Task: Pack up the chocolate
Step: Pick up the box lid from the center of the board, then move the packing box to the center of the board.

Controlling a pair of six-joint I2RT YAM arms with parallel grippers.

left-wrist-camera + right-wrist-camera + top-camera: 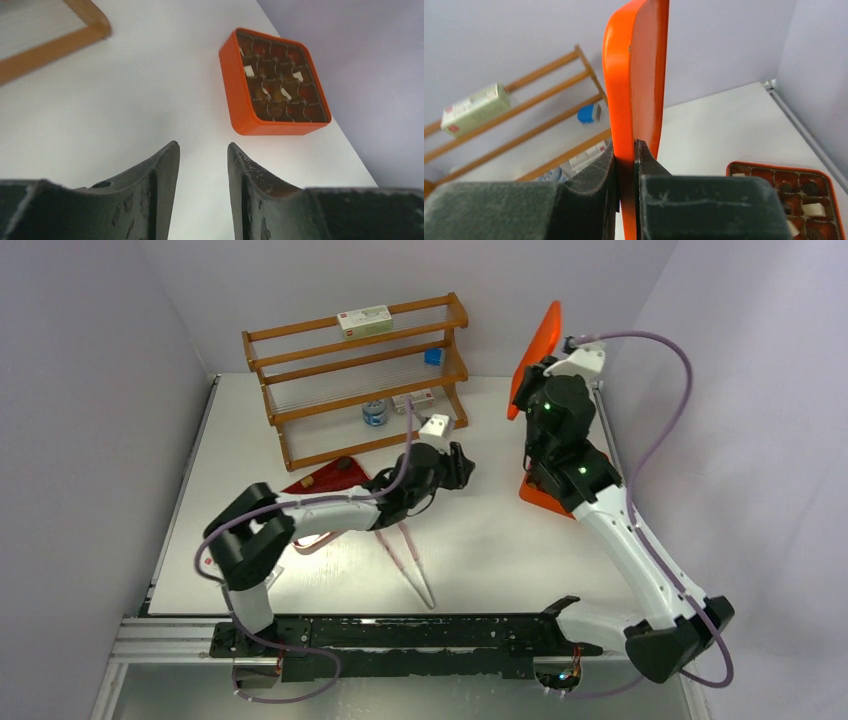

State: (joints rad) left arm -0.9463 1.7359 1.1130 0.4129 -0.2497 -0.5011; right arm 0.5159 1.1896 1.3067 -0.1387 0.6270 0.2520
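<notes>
nearly done, by our reading: the chocolate (pixel 299 76), dark, brown and cream blocks, sits in the cells of the orange box (pixel 235 85), which lies flat on the table (pixel 480 540) at about 3 o'clock in the overhead view, under the right arm. we cannot tell whether every cell is filled.

the right gripper (pixel 626 150) has its jaws clamped on the lower edge of the orange lid (pixel 636 75), which it holds upright in the air above the open box, toward 1 o'clock. the left gripper (pixel 202 147) hovers over bare table near the centre with its jaws apart and nothing between them, pointed at the box.

the pink tongs (pixel 410 560) lie on the table at 6 o'clock, touched by neither arm. the dark red tray (pixel 325 475) at 9 o'clock is partly hidden by the left arm, so we cannot say whether any block is left on it. the wooden rack (pixel 355 380) stands at 12 o'clock.

what is left, as we judge it, is to lay the lid flat over the box and press it on.
</notes>
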